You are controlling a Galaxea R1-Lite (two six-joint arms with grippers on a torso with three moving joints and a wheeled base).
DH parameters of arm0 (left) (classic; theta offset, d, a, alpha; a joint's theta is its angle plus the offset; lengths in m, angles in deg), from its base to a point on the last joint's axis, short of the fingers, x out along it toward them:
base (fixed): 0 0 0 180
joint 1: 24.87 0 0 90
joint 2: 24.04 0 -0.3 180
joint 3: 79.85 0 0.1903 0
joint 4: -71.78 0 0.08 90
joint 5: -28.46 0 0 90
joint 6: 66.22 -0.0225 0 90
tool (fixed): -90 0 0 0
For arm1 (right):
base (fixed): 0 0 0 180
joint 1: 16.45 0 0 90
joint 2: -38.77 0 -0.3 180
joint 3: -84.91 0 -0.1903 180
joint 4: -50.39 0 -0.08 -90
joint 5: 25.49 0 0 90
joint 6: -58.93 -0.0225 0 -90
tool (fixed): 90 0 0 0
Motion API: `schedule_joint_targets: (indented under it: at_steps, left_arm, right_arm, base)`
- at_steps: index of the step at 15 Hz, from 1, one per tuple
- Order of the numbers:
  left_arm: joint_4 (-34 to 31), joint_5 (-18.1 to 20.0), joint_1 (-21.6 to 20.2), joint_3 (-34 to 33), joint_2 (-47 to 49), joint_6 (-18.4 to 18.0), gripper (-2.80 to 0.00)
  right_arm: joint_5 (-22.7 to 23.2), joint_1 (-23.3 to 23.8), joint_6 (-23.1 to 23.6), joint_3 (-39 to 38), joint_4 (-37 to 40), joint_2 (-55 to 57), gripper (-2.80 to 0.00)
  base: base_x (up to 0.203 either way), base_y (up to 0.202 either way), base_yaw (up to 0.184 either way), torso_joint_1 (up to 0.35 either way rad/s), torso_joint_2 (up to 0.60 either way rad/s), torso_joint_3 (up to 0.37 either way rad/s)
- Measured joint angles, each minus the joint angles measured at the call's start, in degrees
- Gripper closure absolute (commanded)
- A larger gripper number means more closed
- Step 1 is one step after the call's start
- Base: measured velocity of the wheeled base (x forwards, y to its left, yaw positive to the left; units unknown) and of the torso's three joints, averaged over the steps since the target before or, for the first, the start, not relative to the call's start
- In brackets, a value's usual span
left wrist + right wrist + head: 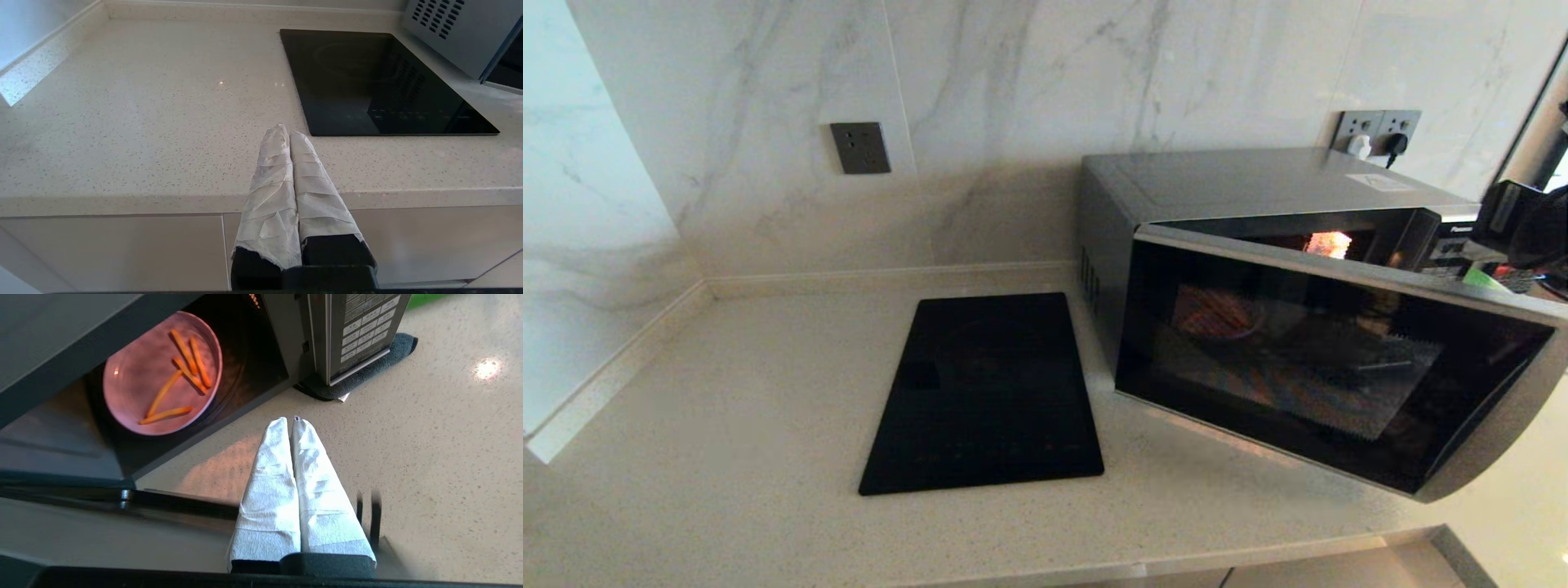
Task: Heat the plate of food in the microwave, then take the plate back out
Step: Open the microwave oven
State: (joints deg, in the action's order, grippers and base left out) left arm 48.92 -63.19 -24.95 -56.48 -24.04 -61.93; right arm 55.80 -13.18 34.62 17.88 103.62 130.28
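Fries lie on the pale lavender round plate (pixel 161 373) inside the silver-grey box microwave (pixel 1258 204) (door ajar). Right gripper (pixel 291 421) hovers near its opening, fingers pressed together, empty; left gripper (pixel 285 132) likewise, parked.

I'm seeing even, soft daylight. The microwave (pixel 1307 327) cavity lamp is glowing orange, tinting the plate of food (pixel 161 373) pink. A glare spot is shining on the countertop (pixel 486 369). Head view is bending at edges; the door is blurring.
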Motion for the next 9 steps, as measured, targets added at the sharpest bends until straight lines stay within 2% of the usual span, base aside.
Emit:
schedule_joint_targets:
  at_steps: [6, 9]
  left_arm:
    - [0.0, 0.0, 0.0, 0.0, 0.0, 0.0, 0.00]
    - [0.0, 0.0, 0.0, 0.0, 0.0, 0.0, 0.00]
  right_arm:
    - [1.0, -0.9, -0.1, -0.8, 4.9, -3.3, 0.00]
    - [4.4, -4.9, 0.7, -2.8, 10.5, -5.4, 0.00]
  base:
    - [0.000, 0.000, 0.000, 0.000, 0.00, 0.000]
    - [0.000, 0.000, 0.000, 0.000, 0.00, 0.000]
